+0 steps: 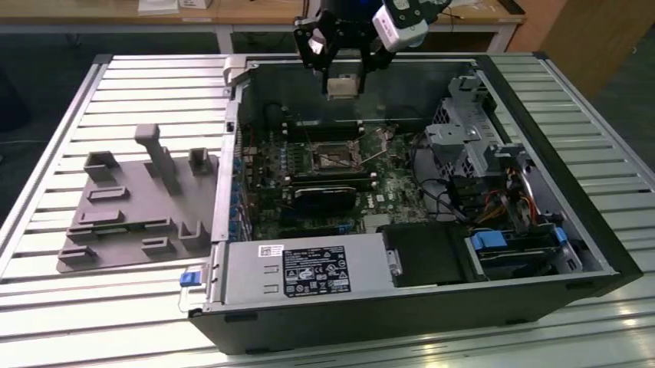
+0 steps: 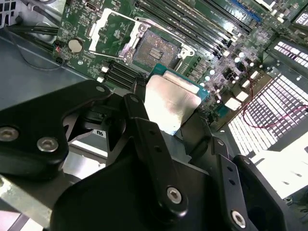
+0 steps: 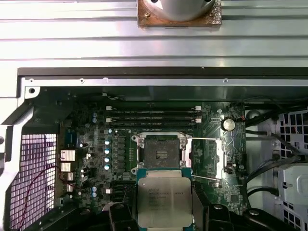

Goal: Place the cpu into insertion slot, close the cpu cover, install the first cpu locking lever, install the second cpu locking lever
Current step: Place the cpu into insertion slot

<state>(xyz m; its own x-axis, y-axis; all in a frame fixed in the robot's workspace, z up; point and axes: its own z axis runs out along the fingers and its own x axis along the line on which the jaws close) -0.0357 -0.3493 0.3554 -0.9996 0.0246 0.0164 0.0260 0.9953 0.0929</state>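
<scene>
While I watch from the remote station, the tool (image 2: 169, 126) has its two black fingers (image 2: 144, 130) drawn in against opposite edges of the cpu (image 2: 171, 101), which it carries with the silver-grey metal top facing the cameras in both wrist views. In the first wrist view the cpu (image 3: 164, 201) sits between the fingers of the tool (image 3: 164, 214), and the insertion slot (image 3: 161, 151) shows bare and dark-centred just past the chip's leading edge, the chip clear of it. Beside the socket the cpu cover (image 3: 219, 159) stands swung open off the socket, its square window uncovered. In the exterior view the tool (image 1: 343, 86) hangs over the far side of the open computer case (image 1: 409, 314), above the slot (image 1: 333, 159). The case rests on a slatted metal bench (image 1: 103, 322), with a grey fixture tray (image 1: 133, 207) close beside the case at the exterior view's left.
</scene>
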